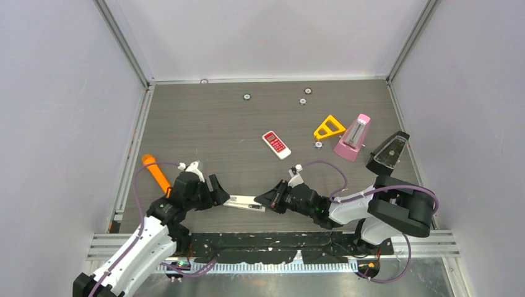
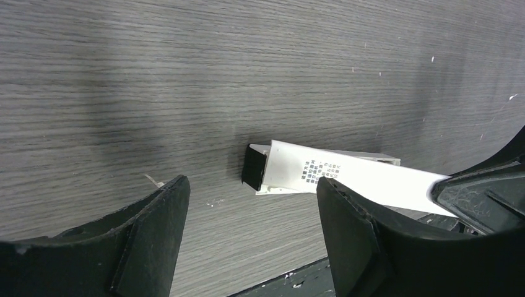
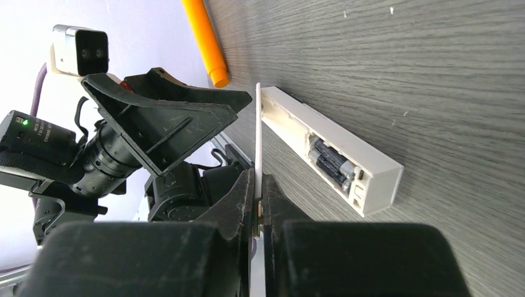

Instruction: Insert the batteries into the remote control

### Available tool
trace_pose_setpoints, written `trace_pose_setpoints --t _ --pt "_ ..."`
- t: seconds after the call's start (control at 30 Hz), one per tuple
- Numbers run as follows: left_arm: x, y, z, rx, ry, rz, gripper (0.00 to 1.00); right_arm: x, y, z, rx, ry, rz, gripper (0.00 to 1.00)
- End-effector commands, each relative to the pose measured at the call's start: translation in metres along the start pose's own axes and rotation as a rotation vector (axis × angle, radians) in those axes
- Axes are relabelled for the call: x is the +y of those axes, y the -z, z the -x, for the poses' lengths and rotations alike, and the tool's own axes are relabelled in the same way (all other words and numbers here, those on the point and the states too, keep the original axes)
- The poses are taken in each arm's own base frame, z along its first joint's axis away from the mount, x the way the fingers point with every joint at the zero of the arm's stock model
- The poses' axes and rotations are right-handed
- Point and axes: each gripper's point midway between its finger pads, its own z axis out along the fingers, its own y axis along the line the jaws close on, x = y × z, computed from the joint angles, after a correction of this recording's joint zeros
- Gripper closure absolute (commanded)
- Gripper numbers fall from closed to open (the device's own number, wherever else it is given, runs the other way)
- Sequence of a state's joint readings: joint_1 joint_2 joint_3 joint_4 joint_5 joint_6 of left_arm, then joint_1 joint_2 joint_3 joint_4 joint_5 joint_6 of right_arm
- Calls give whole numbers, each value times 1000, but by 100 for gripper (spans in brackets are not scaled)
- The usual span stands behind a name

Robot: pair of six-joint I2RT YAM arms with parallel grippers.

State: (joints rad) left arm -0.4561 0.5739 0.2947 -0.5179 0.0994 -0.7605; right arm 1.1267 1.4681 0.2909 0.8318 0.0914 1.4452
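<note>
Batteries (image 3: 329, 159): two dark cells lie side by side in the open bay of the white remote (image 3: 377, 179), so as far as I can judge the loading itself is done for this unit. The bay looks full. I see no loose cells anywhere on the worktop (image 1: 204, 124), though things that small could easily escape the overhead view.

The remote lies flat on the worktop, bay upward, between my two arms near the front edge. My right tool (image 3: 258, 185) is clamped on the battery cover (image 3: 257, 133), a thin white plate held broad face up, slanting over the remote, its far end close to the remote's far end. I cannot tell whether plate and body touch there. My left tool (image 2: 252, 185) is spread wide with nothing between its fingers, poised over the remote's dark end and not gripping it.

What remains, I think, is closing up. The cover has to be laid flat over the bay, lined up with its seat and slid or pressed home, probably with my left tool steadying the body so it does not skate away. Until the cover seats, I would not call the job finished. The orange stick (image 3: 204, 37) lies beside my left arm and plays no part.
</note>
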Motion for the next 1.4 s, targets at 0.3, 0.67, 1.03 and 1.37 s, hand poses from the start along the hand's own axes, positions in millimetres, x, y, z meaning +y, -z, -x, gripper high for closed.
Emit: trace_pose_setpoints --t 0.3,0.67,1.03,1.37 --pt "-5 -8 2 -13 4 -41 32 -5 3 -2 3 -23 17 95" --pt "-6 -9 1 -8 2 -47 37 -8 1 -11 48 -101 53 95" --pt "-3 -13 -6 25 -16 -43 43 -27 5 -9 45 -48 -36 95" --pt "-3 -15 -7 36 -27 -44 43 -50 7 -1 62 87 -178 95"
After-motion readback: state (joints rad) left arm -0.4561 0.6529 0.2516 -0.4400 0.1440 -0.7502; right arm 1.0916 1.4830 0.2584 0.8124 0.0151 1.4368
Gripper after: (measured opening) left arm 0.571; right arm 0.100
